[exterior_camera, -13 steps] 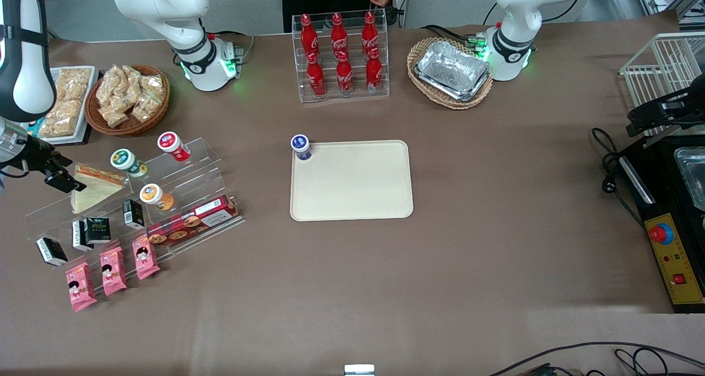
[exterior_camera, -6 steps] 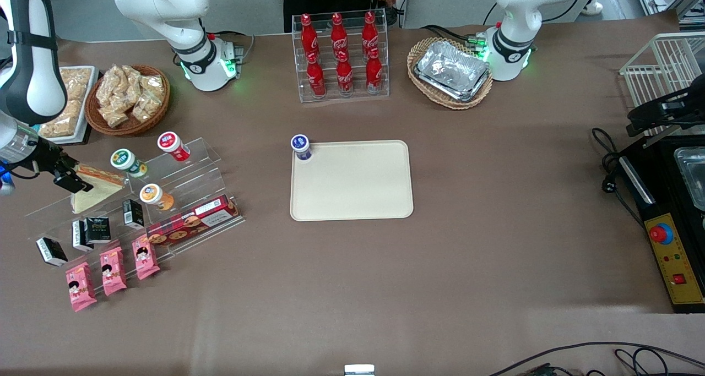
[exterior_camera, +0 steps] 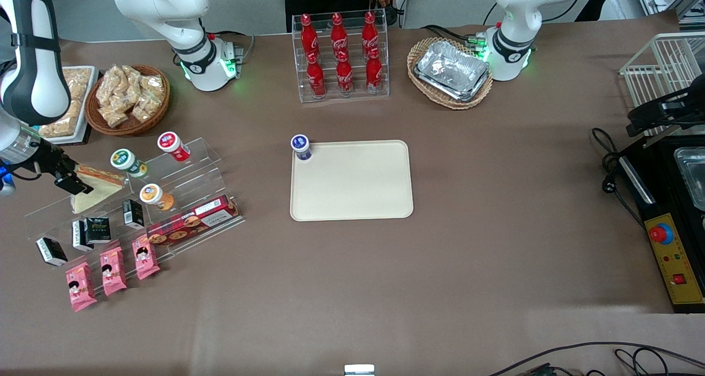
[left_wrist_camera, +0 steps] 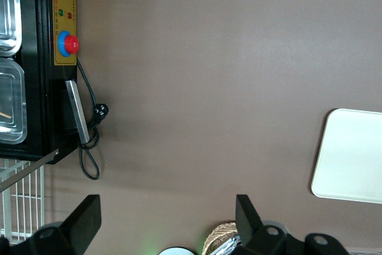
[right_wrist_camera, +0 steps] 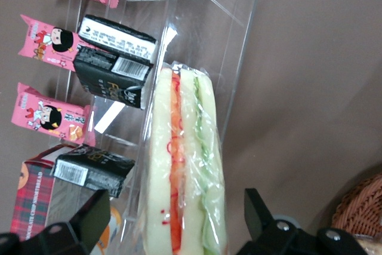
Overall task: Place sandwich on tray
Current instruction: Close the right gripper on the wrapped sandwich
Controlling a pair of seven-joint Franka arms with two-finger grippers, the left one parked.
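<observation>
One sandwich [exterior_camera: 95,186], wrapped, lies on the upper step of the clear acrylic rack [exterior_camera: 182,191]. End effector [right_wrist_camera: 176,226] spread wide, fingers either side of the sandwich's filling edge, apart from it. Tray [exterior_camera: 352,200] lies well apart mid-desk [exterior_camera: 495,200], toward the parked arm.

Over the last second the gripper [exterior_camera: 70,182] has closed in on the sandwich [exterior_camera: 95,186] on the clear display stand [exterior_camera: 182,183] and now sits at the wedge's edge, fingers spread either side (contact is hard to judge), though it has barely shifted lately.
</observation>
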